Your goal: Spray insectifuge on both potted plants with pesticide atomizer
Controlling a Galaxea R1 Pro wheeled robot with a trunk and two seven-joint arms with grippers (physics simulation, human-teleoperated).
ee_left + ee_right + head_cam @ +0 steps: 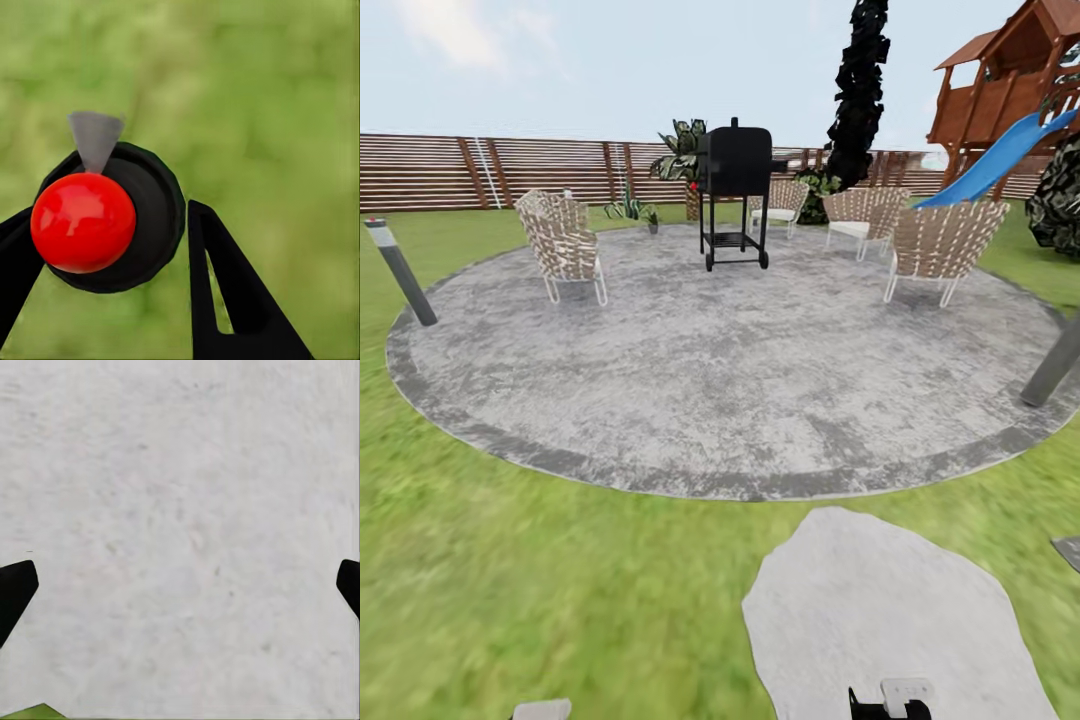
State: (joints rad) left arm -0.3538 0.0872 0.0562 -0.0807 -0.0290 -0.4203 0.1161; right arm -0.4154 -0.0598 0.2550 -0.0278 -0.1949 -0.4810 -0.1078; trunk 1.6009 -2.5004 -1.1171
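- Atomizer: I have it in the left gripper, black fingers closed either side of its dark body, red cap and grey nozzle facing the wrist camera, lawn below.
- Potted plant: one small rosette at the far edge of the paving, left of the grill; second, taller and leafy, just behind the grill to its left.
- Right gripper: spread wide, holding nothing, over the near slab.
- Step, my judgement: drive across the paving between chair and grill, stop short, aim the nozzle at the leaves before spraying.
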